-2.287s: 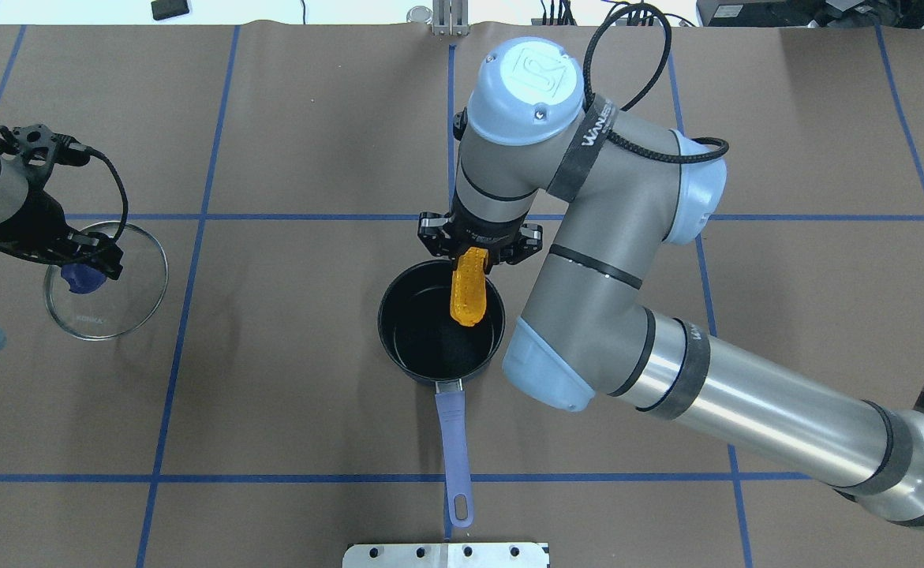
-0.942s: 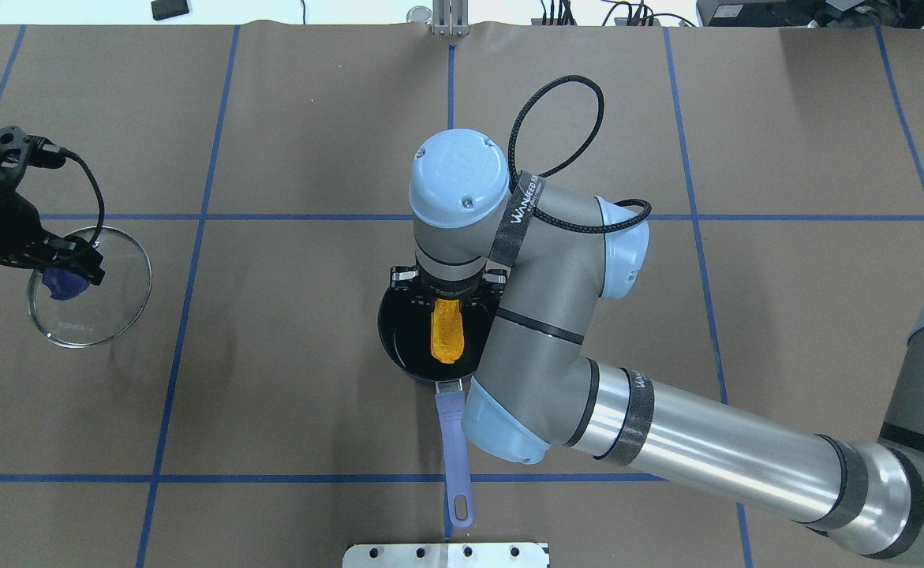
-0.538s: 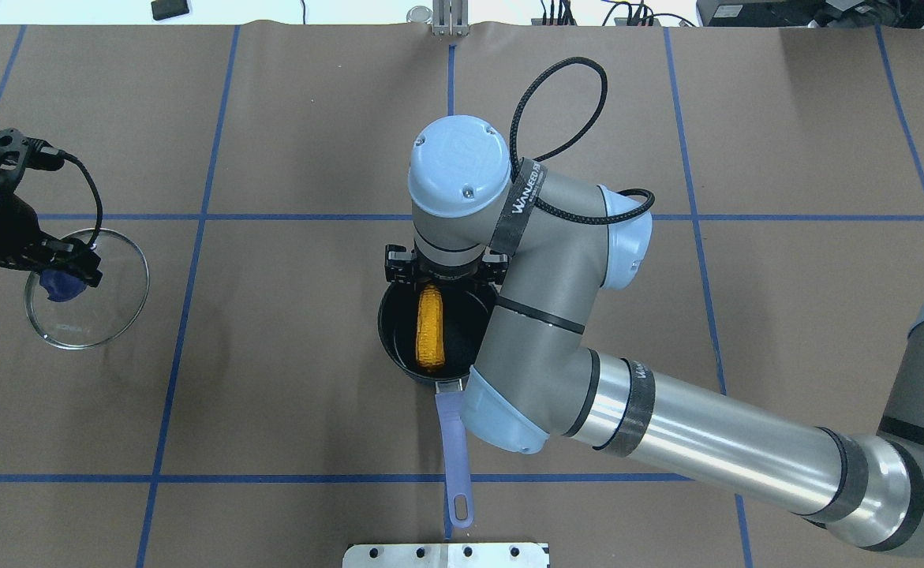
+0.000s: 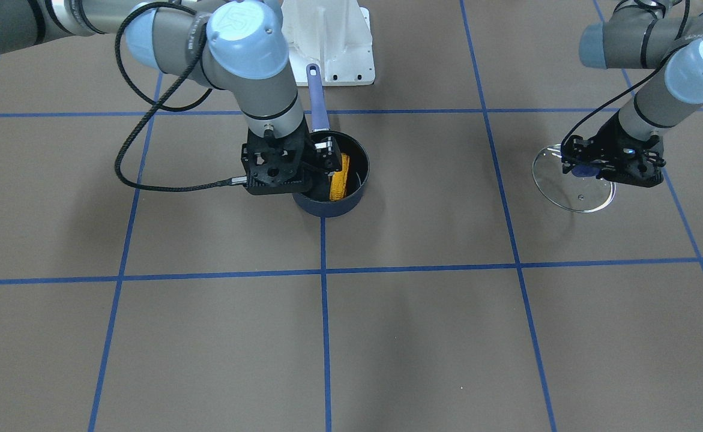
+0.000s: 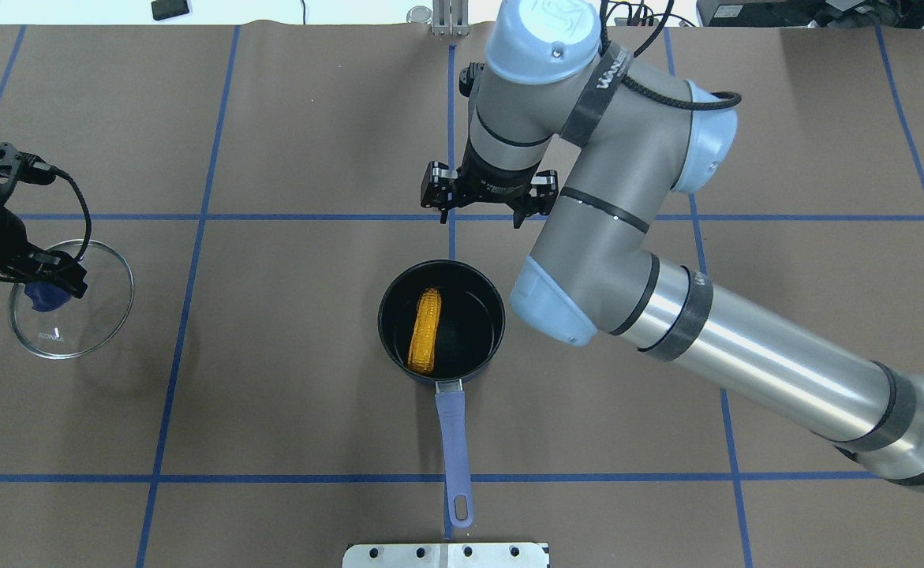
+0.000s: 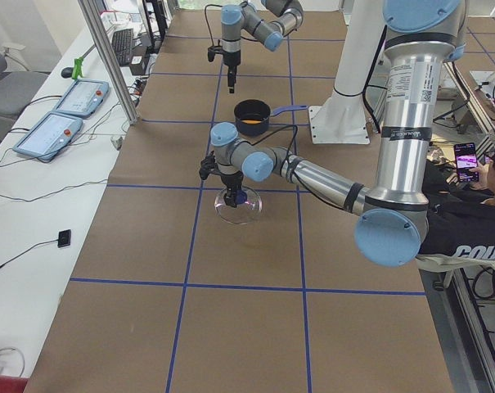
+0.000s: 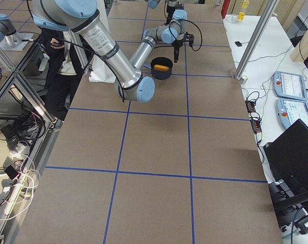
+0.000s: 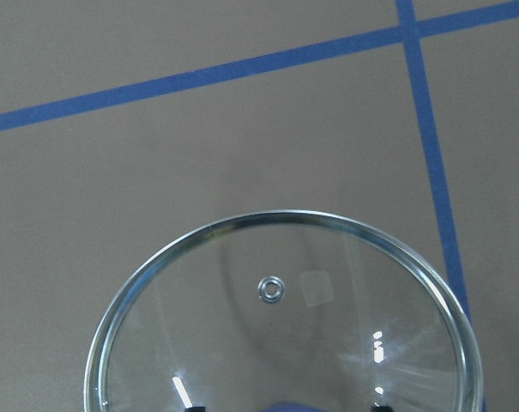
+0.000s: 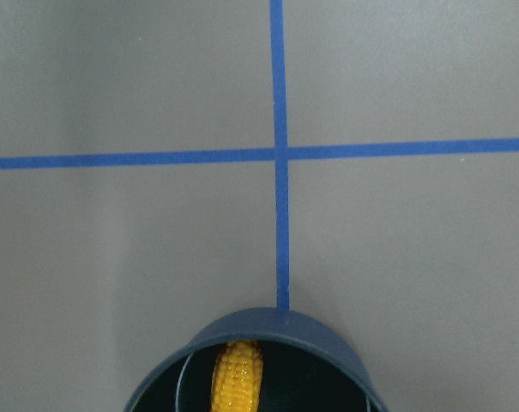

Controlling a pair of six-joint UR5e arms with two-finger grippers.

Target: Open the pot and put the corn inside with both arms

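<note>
right gripper point(image 5: 481, 214): jaws spread wide, nothing between them; since half a second ago it has let go of the corn and risen clear, and now hangs beyond the far rim of the pot point(image 5: 469, 323). corn point(image 5: 424, 341): lies loose on the pot floor, touched by nothing. left gripper point(image 5: 47, 285): jaws closed on the blue knob point(image 5: 38, 294) of the glass lid point(image 5: 87, 315), well apart from the pot, shifted slightly further out. judgement: pot open, corn inside; placement looks complete, only withdrawal remains
</note>
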